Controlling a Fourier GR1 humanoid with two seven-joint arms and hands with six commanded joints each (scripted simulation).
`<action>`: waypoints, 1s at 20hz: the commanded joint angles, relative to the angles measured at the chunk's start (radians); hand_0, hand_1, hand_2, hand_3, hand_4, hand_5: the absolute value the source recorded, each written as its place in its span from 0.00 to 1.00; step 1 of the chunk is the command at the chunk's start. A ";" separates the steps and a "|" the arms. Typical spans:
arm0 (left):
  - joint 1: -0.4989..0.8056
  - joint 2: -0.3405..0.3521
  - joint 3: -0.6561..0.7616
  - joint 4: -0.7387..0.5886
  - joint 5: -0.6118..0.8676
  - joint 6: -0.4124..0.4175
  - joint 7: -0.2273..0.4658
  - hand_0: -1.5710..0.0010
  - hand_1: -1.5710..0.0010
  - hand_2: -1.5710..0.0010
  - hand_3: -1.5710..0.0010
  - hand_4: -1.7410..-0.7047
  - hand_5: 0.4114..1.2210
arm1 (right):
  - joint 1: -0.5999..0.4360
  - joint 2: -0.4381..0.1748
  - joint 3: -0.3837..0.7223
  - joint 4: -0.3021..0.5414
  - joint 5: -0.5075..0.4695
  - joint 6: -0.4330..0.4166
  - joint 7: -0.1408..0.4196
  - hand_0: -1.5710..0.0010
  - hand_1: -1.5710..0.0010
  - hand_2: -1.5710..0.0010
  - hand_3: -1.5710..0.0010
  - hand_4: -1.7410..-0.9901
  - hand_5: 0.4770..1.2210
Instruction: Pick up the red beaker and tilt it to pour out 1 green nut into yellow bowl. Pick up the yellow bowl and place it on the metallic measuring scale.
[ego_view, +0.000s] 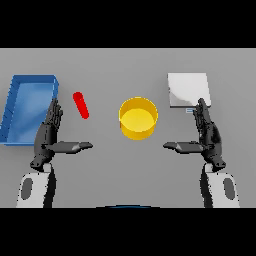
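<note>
Head view shows nothing done yet: nearest, the left robot hand (50, 134) and right robot hand (206, 134) hover wide and empty. Farther off, the yellow bowl (138, 118) sits mid-bench, red beaker (80, 105) standing left, scale (188, 90) far right.

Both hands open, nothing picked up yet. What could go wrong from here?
1. The red beaker is slim and stands upright on the table; the left hand may knock it over, perhaps toward the blue tray.
2. The yellow bowl is wide, so a one-handed hold could slip.
3. The right hand sits by the metallic scale and may nudge it.
</note>
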 joint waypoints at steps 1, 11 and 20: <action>0.001 0.003 0.003 -0.001 0.003 -0.001 -0.001 1.00 1.00 1.00 1.00 0.57 0.23 | 0.001 0.000 0.000 -0.001 0.000 -0.001 -0.001 1.00 1.00 1.00 1.00 0.76 0.16; 0.101 0.105 -0.041 -0.133 -0.046 -0.054 0.028 1.00 1.00 1.00 1.00 0.56 0.23 | 0.109 -0.067 0.120 -0.113 0.289 -0.091 -0.091 1.00 1.00 1.00 1.00 0.77 0.15; 0.005 0.086 -0.073 0.005 -0.123 -0.044 0.013 1.00 1.00 1.00 1.00 0.51 0.25 | 0.109 -0.067 0.118 -0.135 0.255 -0.062 -0.077 1.00 1.00 1.00 1.00 0.67 0.20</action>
